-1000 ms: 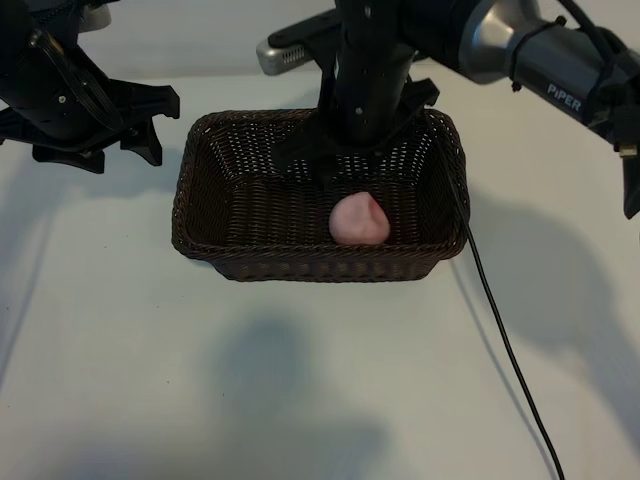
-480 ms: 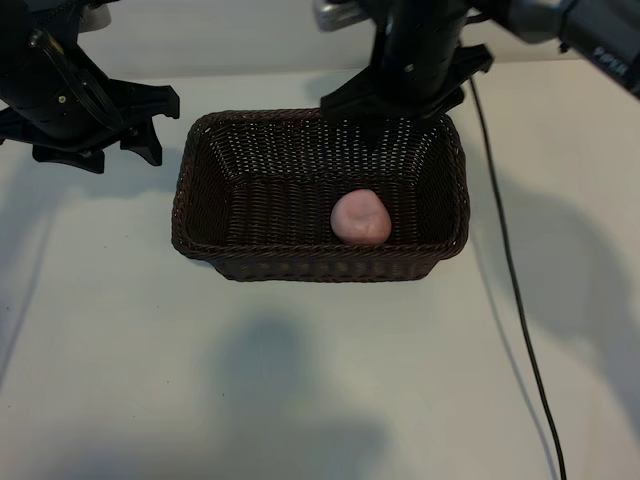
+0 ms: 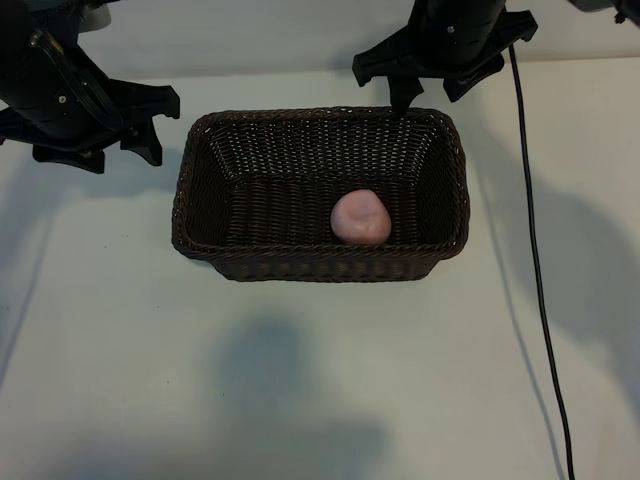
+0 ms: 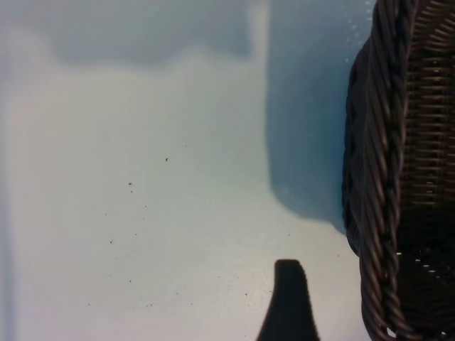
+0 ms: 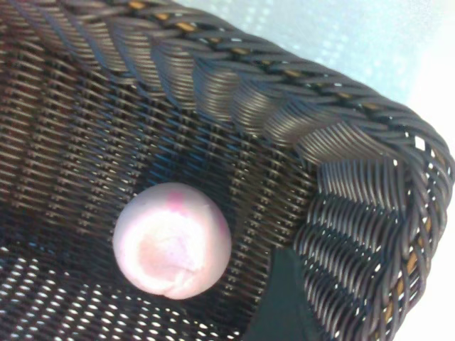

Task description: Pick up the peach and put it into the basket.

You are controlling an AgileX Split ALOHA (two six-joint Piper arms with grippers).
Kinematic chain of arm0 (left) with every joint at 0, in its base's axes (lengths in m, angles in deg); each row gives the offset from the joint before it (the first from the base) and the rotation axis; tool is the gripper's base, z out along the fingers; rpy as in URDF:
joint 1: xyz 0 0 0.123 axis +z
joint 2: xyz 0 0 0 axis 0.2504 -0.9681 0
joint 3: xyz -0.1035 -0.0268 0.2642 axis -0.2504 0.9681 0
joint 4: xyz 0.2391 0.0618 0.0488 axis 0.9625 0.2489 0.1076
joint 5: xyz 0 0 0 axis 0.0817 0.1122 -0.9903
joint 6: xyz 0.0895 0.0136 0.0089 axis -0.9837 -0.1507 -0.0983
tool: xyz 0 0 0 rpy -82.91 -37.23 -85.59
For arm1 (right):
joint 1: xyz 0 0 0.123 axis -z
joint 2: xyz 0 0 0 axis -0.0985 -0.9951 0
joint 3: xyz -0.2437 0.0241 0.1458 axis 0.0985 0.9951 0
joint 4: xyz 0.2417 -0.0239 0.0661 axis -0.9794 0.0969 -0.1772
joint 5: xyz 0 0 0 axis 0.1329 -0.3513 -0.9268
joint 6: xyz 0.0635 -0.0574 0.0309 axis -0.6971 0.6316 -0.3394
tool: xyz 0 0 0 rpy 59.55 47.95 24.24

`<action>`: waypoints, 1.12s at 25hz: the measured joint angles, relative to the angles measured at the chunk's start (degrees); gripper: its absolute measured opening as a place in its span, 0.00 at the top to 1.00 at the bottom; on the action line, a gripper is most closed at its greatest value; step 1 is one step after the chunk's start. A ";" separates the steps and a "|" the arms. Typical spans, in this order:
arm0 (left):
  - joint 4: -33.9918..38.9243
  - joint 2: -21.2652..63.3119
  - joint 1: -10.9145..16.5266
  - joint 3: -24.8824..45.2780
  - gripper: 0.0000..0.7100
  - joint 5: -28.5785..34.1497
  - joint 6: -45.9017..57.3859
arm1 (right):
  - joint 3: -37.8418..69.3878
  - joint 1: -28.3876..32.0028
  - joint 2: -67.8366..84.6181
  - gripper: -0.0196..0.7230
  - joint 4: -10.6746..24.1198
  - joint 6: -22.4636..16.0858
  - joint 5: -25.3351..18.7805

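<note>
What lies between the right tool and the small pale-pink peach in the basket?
In the exterior view, only the dark brown woven wicker basket, its far braided rim and bare woven floor, lies between the open right tool and the small round pale-pink peach.

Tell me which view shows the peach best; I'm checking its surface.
The right wrist view: the peach shows close up, inside the basket. The exterior view shows it small; the left wrist view misses it.

We note basket (image 3: 200,210): dark woven wicker, ribbed, slight sheen. Peach (image 3: 360,217): smooth matt plastic look. Table (image 3: 300,380): smooth matt white.
</note>
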 joint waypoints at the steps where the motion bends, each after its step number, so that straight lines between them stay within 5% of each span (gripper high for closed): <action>1: 0.00 0.00 0.00 0.00 0.25 0.00 0.00 | 0.00 0.00 0.11 0.22 0.00 0.00 0.00; 28: 0.00 0.00 0.00 0.00 0.25 0.00 0.00 | 0.00 0.02 0.11 0.22 0.98 0.65 -0.05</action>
